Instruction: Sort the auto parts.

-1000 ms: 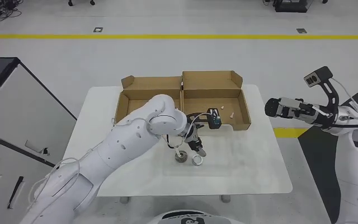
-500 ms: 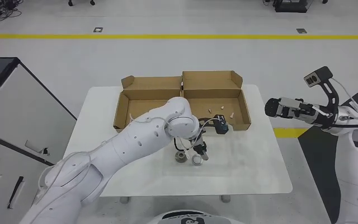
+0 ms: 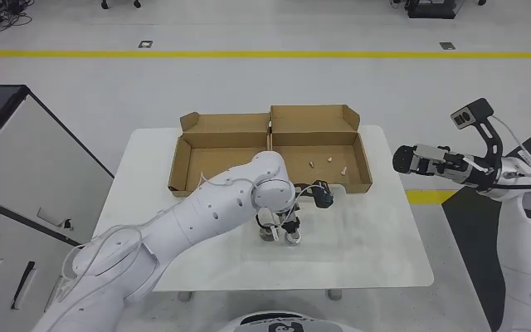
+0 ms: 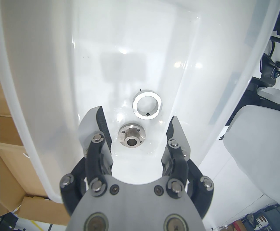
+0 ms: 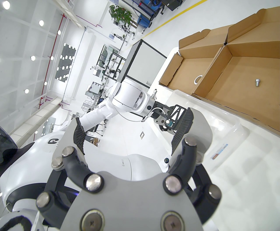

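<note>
Pale grey floor (image 3: 99, 91) with yellow line (image 3: 249, 54) behind white surface (image 3: 373, 241). Dark-framed white panel (image 3: 50, 166) beside it. Round ceiling lights (image 5: 32, 58), plant (image 5: 119, 13) far off.

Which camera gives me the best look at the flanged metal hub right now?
The left wrist view. The flanged hub lies close and unobstructed between the open fingers, with its bore and bolt holes clear. The top view shows it as a tiny speck under the arm's wrist. The right wrist view is too distant to tell.
</note>
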Robot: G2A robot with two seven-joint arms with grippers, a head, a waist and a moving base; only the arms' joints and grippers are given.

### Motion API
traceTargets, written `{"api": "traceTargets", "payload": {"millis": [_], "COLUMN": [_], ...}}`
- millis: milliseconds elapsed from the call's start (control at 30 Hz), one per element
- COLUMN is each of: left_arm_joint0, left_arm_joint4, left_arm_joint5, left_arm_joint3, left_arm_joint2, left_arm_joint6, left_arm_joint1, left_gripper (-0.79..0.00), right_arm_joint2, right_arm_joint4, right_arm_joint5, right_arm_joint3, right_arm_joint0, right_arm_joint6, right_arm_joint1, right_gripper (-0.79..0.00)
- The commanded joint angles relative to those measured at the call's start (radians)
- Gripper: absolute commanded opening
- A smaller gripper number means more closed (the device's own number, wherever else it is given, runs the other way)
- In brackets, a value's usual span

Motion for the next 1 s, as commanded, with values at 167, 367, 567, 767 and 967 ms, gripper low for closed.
{"api": "traceTargets", "payload": {"millis": [167, 367, 567, 767, 967], "left_arm_joint0": [-0.014, -0.027, -0.037, -0.044, -0.044], "left_arm_joint4": [0.005, -0.014, -0.021, -0.018, -0.015], "left_arm_joint5": [0.006, -0.009, -0.013, -0.008, -0.010], "left_arm_joint3": [0.065, 0.121, 0.168, 0.203, 0.224], "left_arm_joint2": [0.037, 0.066, 0.084, 0.096, 0.103], "left_arm_joint6": [0.007, 0.012, 0.015, 0.012, 0.014], "left_arm_joint1": [-0.031, -0.063, -0.088, -0.107, -0.120], "left_gripper": [-0.372, -0.397, -0.406, -0.413, -0.440], "right_arm_joint2": [0.000, 0.000, 0.000, 0.000, 0.000], "right_arm_joint4": [0.000, 0.000, 0.000, 0.000, 0.000], "right_arm_joint5": [0.000, 0.000, 0.000, 0.000, 0.000], "right_arm_joint3": [0.000, 0.000, 0.000, 0.000, 0.000], "right_arm_joint0": [0.000, 0.000, 0.000, 0.000, 0.000], "right_arm_joint6": [0.000, 0.000, 0.000, 0.000, 0.000], "right_arm_joint1": [0.000, 0.000, 0.000, 0.000, 0.000], "right_gripper": [0.000, 0.000, 0.000, 0.000, 0.000]}}
